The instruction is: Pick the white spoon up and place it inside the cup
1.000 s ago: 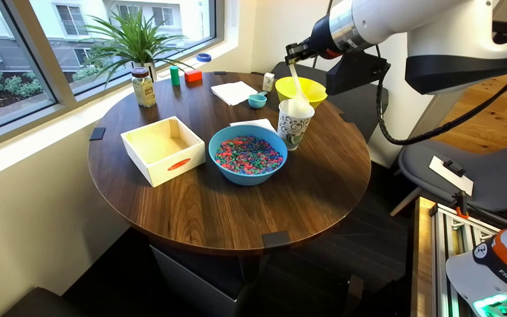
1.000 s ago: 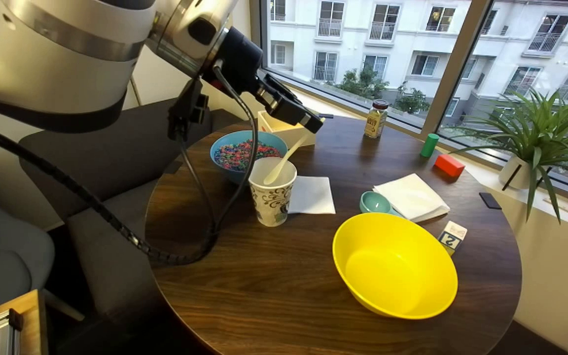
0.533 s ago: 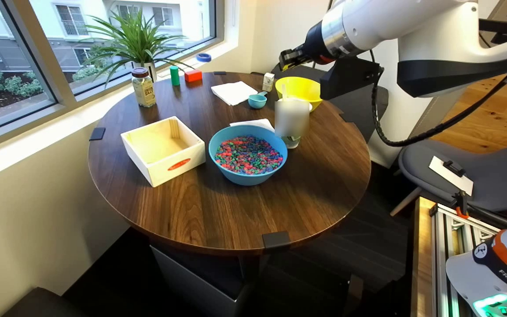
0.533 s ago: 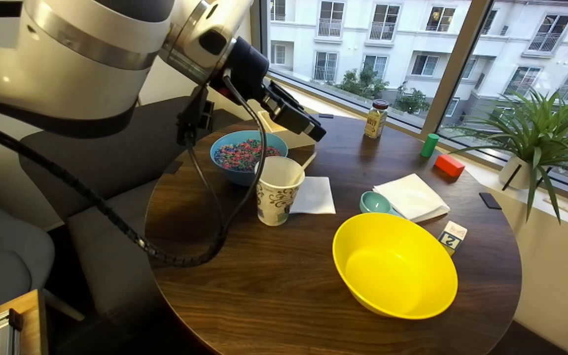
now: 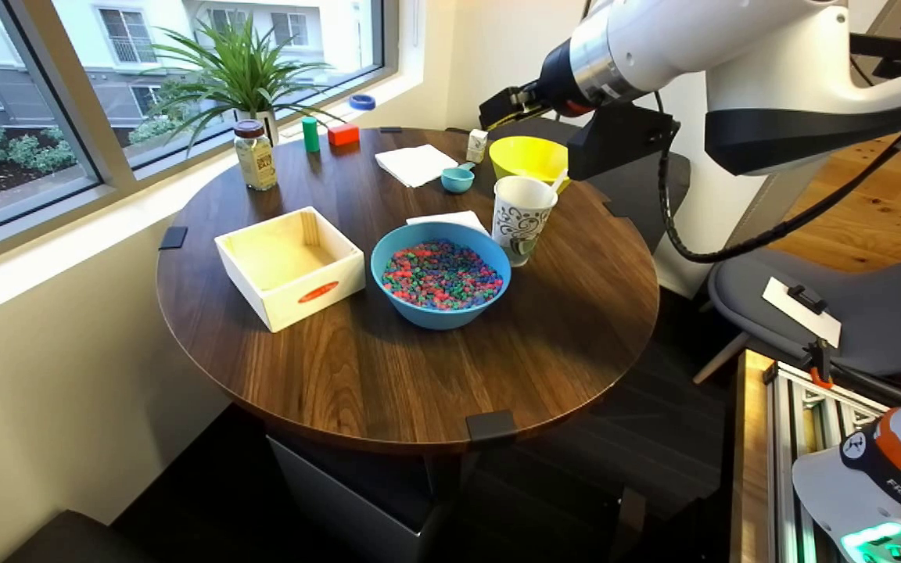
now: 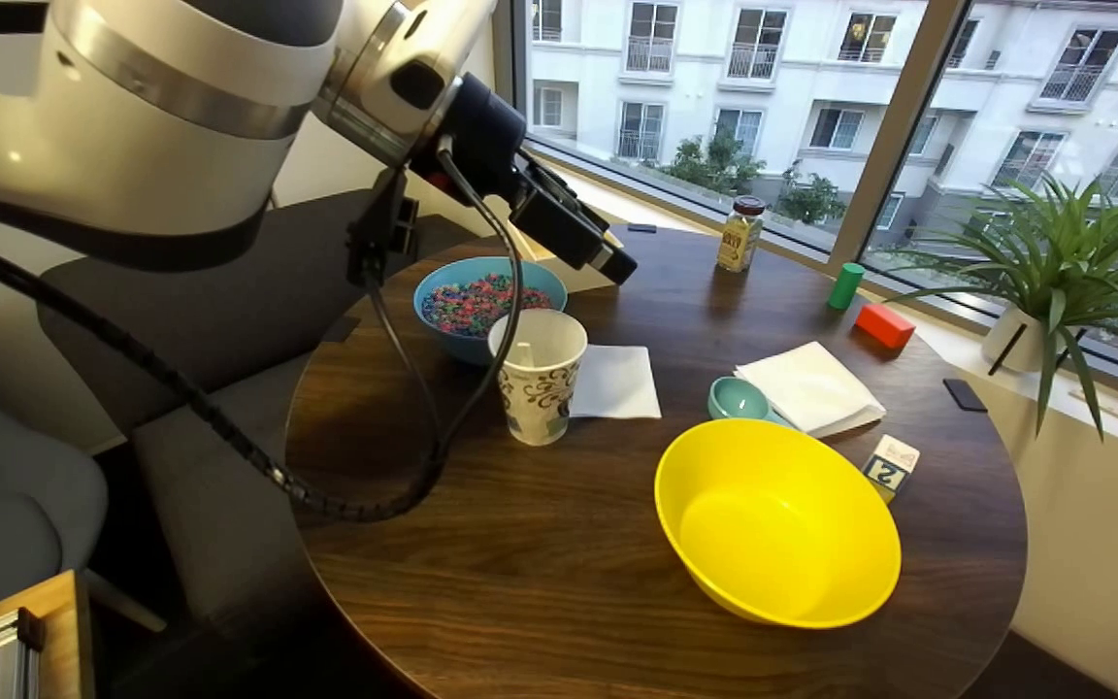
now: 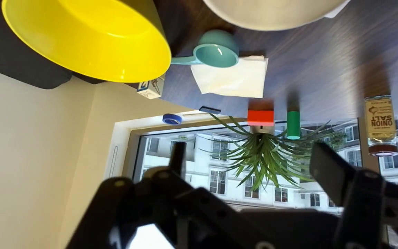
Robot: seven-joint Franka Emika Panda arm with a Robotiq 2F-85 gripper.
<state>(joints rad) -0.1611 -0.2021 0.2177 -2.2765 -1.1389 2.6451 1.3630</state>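
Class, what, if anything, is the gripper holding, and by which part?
Nothing is held: the gripper is open, its jaws apart with nothing between them. The white spoon rests in the cup.

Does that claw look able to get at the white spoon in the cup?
Probably yes, after moving lower: the claw is open, and the white spoon pokes out of the cup with nothing visibly covering it.
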